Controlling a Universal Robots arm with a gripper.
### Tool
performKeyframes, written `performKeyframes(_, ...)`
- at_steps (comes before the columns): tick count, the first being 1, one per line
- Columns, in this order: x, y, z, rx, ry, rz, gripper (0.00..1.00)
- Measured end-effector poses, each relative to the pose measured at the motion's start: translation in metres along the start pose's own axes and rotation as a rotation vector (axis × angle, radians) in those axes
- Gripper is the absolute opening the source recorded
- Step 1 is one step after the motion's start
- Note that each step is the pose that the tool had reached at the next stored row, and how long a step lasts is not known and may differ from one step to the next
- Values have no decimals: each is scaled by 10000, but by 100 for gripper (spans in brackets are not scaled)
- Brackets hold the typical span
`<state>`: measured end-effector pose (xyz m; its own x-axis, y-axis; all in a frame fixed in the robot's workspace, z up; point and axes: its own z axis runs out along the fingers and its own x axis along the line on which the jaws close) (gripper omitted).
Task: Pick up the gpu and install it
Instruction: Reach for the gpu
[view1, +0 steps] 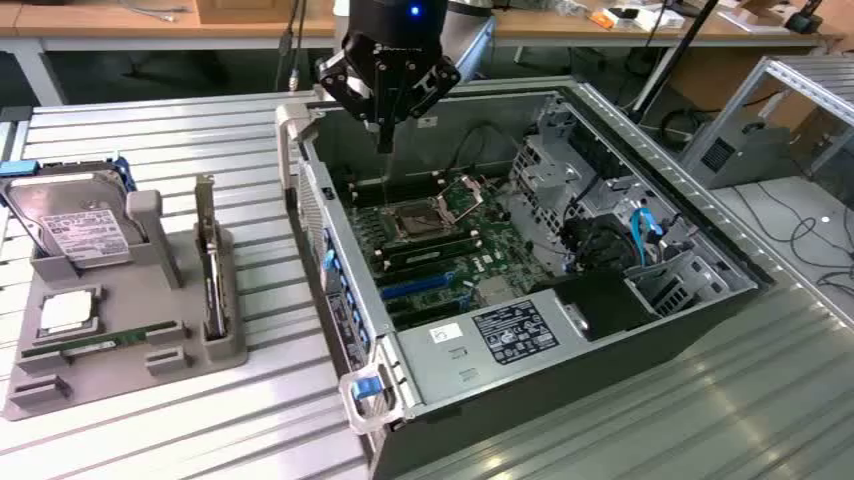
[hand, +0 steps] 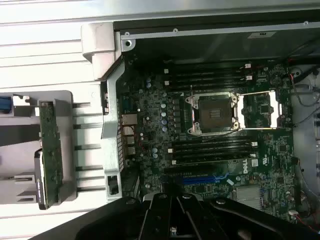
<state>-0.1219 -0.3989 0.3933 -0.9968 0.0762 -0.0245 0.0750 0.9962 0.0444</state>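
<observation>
Slatted metal desk (view1: 174, 130). Nearest, on the exterior view's left, is a grey tray (view1: 200, 352) with parts in it. A memory stick (view1: 107, 343) lies flat along the tray's near part, and a CPU chip (view1: 67, 312) sits flat just behind it. The gpu (view1: 208, 265) stands on edge in a slot on the tray's case side, silver bracket at the far end, nothing touching it. The hard drive (view1: 74, 232) leans upright at the tray's far end, white label showing.

On the exterior view's right of the tray is an open PC case (view1: 534, 350), lying on its side, just beside the tray. A labelled silver cover sits at the case's near end. The motherboard (view1: 447, 255) is exposed past it, with blue slots, then RAM slots, then the open socket (view1: 420, 218). Blue cables (view1: 641, 235) run on the drive-bay side.

Farthest is the tool (view1: 384, 145), hanging over the far end of the case above the motherboard. Its fingers are pressed together and hold nothing. It is well apart from the gpu. In the wrist view the gpu sits in the tray outside the case wall.
</observation>
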Motion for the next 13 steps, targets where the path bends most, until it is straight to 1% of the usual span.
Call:
performKeyframes(3, 18, -2, -1, 0, 0, 1, 11)
performKeyframes(6, 63, -5, -2, 0, 0, 0, 11)
performKeyframes(13, 104, -8, -3, 1, 0, 1, 11)
